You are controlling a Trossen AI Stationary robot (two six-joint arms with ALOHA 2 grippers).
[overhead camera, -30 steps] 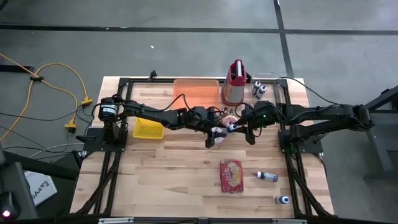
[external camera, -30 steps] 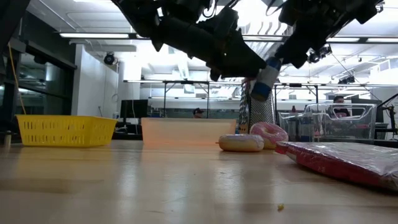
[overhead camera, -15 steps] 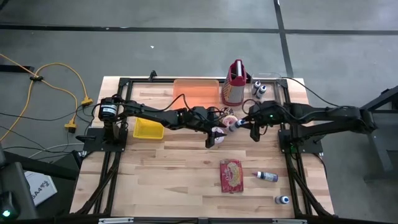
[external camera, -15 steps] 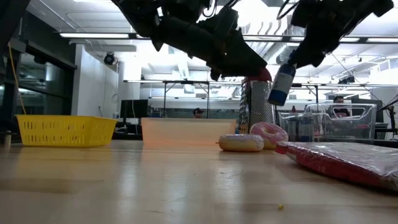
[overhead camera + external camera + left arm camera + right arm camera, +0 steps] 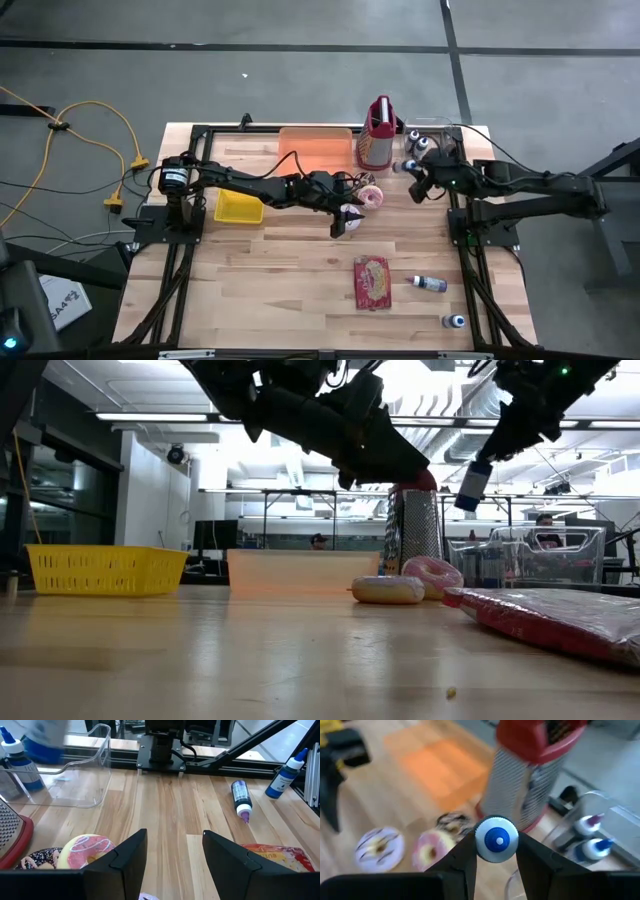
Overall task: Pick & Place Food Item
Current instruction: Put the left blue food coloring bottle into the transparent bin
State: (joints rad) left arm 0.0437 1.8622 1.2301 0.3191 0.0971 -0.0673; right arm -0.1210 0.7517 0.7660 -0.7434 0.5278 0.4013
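While left end effector point(image 5: 343, 222) gapes; right end effector point(image 5: 496, 851) clenches bottle point(image 5: 496, 840) near grater point(image 5: 527, 775).

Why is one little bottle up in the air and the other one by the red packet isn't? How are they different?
The held bottle hangs tilted above the table, pinched in the right gripper; the loose bottle lies on its side on the table, with nothing touching it.
The held bottle is near the grater; the loose bottle is beside the red packet.
Both are small squeeze bottles.
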